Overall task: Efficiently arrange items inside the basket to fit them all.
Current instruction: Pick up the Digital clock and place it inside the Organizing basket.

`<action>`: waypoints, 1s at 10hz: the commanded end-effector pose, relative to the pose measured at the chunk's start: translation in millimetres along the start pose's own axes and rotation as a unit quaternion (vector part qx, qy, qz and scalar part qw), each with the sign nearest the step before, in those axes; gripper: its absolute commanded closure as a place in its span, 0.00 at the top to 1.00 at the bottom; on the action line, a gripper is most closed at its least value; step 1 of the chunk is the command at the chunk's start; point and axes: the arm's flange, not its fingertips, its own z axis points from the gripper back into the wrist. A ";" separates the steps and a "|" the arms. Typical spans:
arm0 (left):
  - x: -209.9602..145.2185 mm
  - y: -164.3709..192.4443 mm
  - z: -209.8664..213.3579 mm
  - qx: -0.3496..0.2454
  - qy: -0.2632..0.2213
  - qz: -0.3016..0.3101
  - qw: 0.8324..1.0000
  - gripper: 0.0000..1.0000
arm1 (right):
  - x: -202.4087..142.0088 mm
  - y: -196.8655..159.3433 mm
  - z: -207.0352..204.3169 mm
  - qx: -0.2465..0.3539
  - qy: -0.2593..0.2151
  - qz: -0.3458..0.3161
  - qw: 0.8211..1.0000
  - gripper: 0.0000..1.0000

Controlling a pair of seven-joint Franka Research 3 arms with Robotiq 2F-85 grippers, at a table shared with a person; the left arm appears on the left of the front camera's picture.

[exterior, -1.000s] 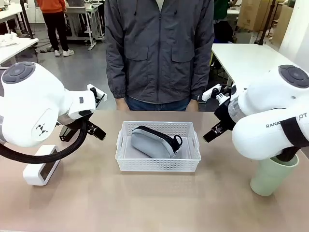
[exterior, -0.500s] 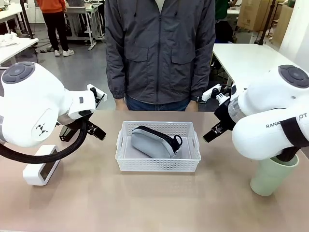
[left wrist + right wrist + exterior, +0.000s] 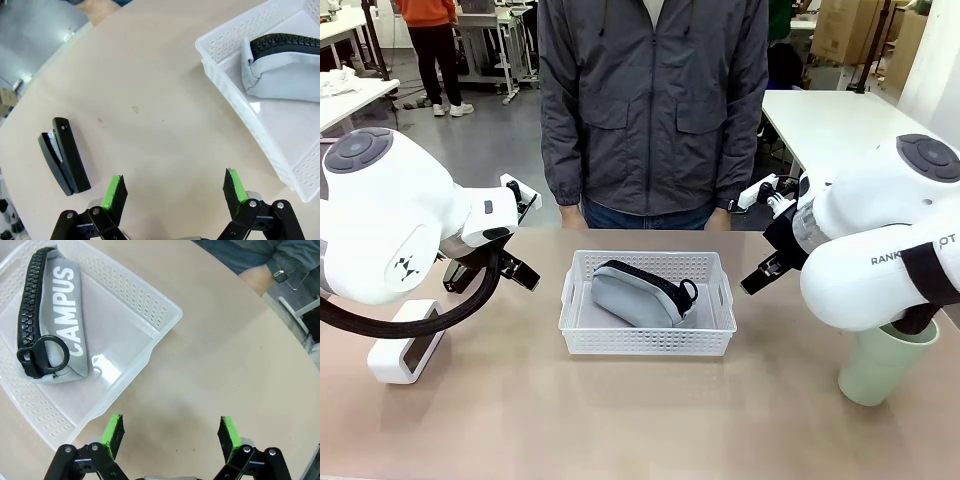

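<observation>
While the grey pouch (image 3: 638,292) lies slantwise in the basket (image 3: 647,342) at the centre of the desk (image 3: 620,420), left pincer (image 3: 174,182) and right pincer (image 3: 170,426) hang spread and empty, so the stapler (image 3: 64,156), at nine o'clock of the left in its wrist view, is best gripped across its width and laid along a wall.

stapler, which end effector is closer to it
Left. The left end effector hovers over the table beside the stapler; the right end effector is past the basket's opposite end.

White "CAMPUS" on grey zip pouch (image 3: 72,320) in basket (image 3: 142,315); partial "RANK…OT" on R arm (image 3: 865,285)
</observation>
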 end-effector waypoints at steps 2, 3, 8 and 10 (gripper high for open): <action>0.1 -0.1 0.1 0.000 0.000 0.000 1.000 1.00 | 0.0 -0.1 0.1 0.000 0.000 -0.001 1.000 1.00; 0.0 0.0 0.0 0.000 0.000 0.000 1.000 1.00 | 0.0 0.0 0.0 0.000 0.000 0.000 1.000 1.00; -9.2 7.2 98.5 -0.216 -0.109 0.043 0.969 1.00 | 7.2 -13.5 96.5 0.071 -0.038 -0.039 0.996 1.00; -30.0 20.4 152.8 -0.341 -0.165 0.020 0.925 1.00 | 0.6 -24.2 156.4 0.142 -0.059 -0.154 0.976 1.00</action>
